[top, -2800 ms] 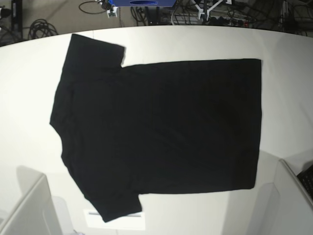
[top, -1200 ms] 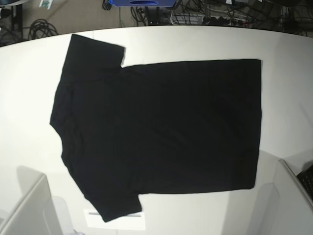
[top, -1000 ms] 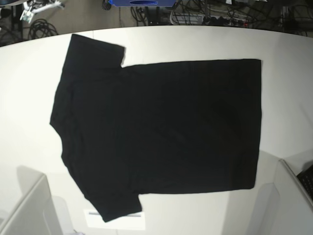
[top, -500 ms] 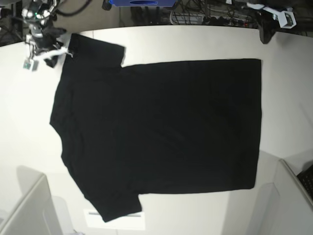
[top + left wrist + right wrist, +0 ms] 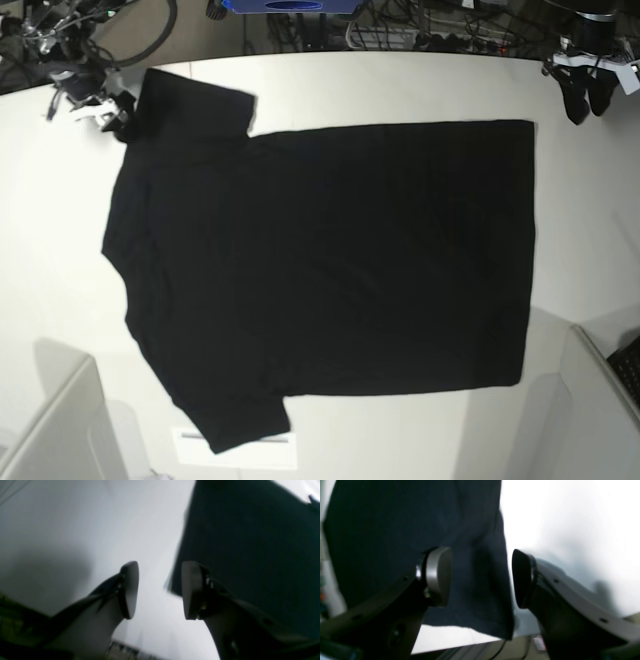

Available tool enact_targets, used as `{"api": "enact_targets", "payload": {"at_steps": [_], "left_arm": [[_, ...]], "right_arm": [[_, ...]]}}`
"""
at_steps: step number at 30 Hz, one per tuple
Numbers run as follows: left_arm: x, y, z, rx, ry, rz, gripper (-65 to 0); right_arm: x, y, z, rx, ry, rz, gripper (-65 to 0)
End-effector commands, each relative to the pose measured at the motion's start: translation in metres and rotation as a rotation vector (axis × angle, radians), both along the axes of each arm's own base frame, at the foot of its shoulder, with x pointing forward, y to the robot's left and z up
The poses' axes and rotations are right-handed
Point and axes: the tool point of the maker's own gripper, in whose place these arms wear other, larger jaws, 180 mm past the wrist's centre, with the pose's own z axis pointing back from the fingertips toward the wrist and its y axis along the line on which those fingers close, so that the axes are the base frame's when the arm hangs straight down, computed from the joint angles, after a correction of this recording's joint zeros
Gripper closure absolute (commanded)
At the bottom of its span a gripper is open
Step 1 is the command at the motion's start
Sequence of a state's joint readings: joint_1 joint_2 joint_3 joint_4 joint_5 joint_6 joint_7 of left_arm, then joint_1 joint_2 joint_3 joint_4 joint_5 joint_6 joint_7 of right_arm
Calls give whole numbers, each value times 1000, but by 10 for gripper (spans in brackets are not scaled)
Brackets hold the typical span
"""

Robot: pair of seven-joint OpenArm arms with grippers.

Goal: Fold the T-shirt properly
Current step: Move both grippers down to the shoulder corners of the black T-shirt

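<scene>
The T-shirt lies flat on the white table, plain black side up, collar to the left and hem to the right. My right gripper is at the far left sleeve. In the right wrist view it stands open, with the sleeve cloth lying under the gap. My left gripper hangs off the far right hem corner. In the left wrist view it is open over bare table, and the shirt's corner lies just beyond the right finger.
Cables and a blue object lie beyond the table's far edge. Grey panels stand at the near left and near right corners. A white label sits by the near sleeve.
Both arms have come in from the far edge. The left gripper moved right and nearer to the hem corner, the right gripper settled at the far sleeve, and both jaws opened.
</scene>
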State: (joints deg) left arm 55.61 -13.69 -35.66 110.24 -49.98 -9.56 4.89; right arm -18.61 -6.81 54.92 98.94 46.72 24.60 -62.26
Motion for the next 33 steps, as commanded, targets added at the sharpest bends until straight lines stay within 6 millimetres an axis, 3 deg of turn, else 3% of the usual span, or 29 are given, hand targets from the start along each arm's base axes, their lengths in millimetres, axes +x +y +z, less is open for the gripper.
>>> {"api": "enact_targets", "payload": {"at_steps": [1, 4, 9, 12, 17, 26, 29, 32, 33], "left_arm": [[5, 1, 13, 10, -43, -21, -283], [7, 5, 13, 2, 9, -61, -303], [2, 18, 0, -35, 111, -77, -453], [-4, 20, -6, -49, 140, -106, -456], [-15, 33, -10, -46, 198, -89, -456], [-15, 32, -10, -45, 200, -92, -456], [-8, 22, -16, -65, 202, -122, -454], [-2, 8, -24, -92, 209, -163, -454], [0, 4, -25, -100, 208, -173, -454]], "right_arm": [[2, -8, 1, -1, -17, -12, -357], [0, -15, -17, 35, 7, -36, -357], [-5, -21, -24, 45, 37, -34, -357], [-5, -16, -25, 49, 38, -20, -357], [-5, 27, -34, 69, 52, 162, -354], [-9, 28, -37, 75, 62, 156, -348], [-9, 29, -37, 76, 63, 159, -230], [-8, 31, -37, 76, 62, 172, 0], [-8, 31, -37, 79, 64, 171, 0]]}}
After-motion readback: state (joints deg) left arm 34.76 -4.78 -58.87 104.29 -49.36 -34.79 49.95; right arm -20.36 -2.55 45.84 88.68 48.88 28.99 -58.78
